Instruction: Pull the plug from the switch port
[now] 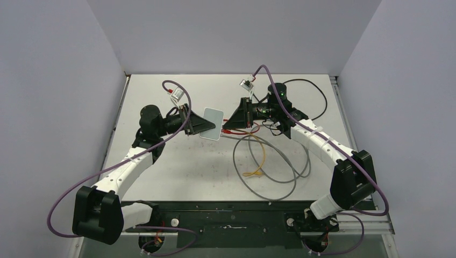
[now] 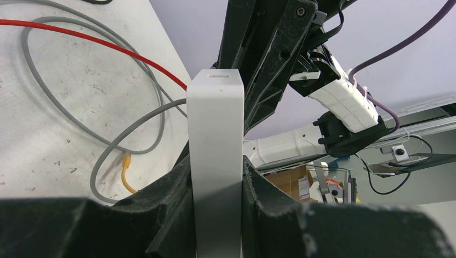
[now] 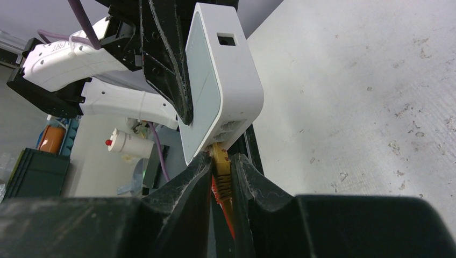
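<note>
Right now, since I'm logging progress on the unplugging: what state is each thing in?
switch box: clamped by its flat faces.
left gripper: shut on the switch box.
plug: seated in the box's edge socket, not yet pulled.
right gripper: shut on the plug.
yellow cable: one end in the box's socket, its far end loose on the table.

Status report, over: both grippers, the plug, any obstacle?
Left gripper shut on switch. Right gripper shut on plug. Plug seated in port. Grey cable loops nearby, not blocking.
</note>
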Robot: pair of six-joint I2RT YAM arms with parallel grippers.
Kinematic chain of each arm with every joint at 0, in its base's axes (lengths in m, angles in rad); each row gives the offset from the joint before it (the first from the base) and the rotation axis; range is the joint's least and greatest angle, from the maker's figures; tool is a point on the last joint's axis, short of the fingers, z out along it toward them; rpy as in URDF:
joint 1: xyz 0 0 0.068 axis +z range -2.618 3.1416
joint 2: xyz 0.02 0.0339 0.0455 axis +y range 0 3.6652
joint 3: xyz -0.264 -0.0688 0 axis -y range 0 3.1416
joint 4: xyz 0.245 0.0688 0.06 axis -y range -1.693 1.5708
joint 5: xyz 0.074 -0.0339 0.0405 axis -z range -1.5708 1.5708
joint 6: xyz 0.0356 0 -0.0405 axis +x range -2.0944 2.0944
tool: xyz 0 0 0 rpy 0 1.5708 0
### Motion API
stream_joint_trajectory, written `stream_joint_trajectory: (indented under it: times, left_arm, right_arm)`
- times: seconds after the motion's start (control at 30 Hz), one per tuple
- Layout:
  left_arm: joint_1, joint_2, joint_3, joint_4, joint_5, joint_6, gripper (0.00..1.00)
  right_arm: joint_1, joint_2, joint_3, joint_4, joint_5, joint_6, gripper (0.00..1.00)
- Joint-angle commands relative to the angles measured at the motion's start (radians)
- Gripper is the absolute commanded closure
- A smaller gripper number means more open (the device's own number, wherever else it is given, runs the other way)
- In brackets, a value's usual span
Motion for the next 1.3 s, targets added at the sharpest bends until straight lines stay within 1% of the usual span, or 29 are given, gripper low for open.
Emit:
stream_joint_trajectory:
  times: [0.0, 0.2, 0.3, 0.43, 0.73, 0.83, 1.27]
  left_arm:
    - [0.005, -0.030, 0.015, 0.082, -0.015, -0.007, 1.00]
    - [0.008, -0.039, 0.008, 0.078, -0.027, -0.005, 1.00]
    - [0.010, -0.040, 0.007, 0.078, -0.026, -0.003, 1.00]
    - [0.023, -0.039, 0.009, 0.083, -0.011, -0.006, 1.00]
    - [0.055, -0.054, 0.001, 0.090, 0.024, -0.012, 1.00]
    - [0.063, -0.061, -0.007, 0.093, 0.028, -0.016, 1.00]
    - [0.066, -0.064, -0.022, 0.085, 0.040, -0.014, 1.00]
  right_arm:
    - [0.006, -0.004, 0.031, 0.011, -0.002, -0.030, 0.95]
    - [0.006, 0.001, 0.037, -0.039, -0.006, -0.078, 0.95]
    - [0.004, -0.002, 0.024, -0.012, -0.037, -0.078, 0.95]
    - [0.000, 0.001, 0.022, -0.022, -0.053, -0.089, 0.95]
    - [-0.002, 0.007, 0.034, -0.055, -0.043, -0.116, 0.95]
    - [-0.003, 0.009, 0.039, -0.090, -0.039, -0.130, 0.95]
    - [-0.003, 0.014, 0.073, -0.104, -0.007, -0.133, 0.95]
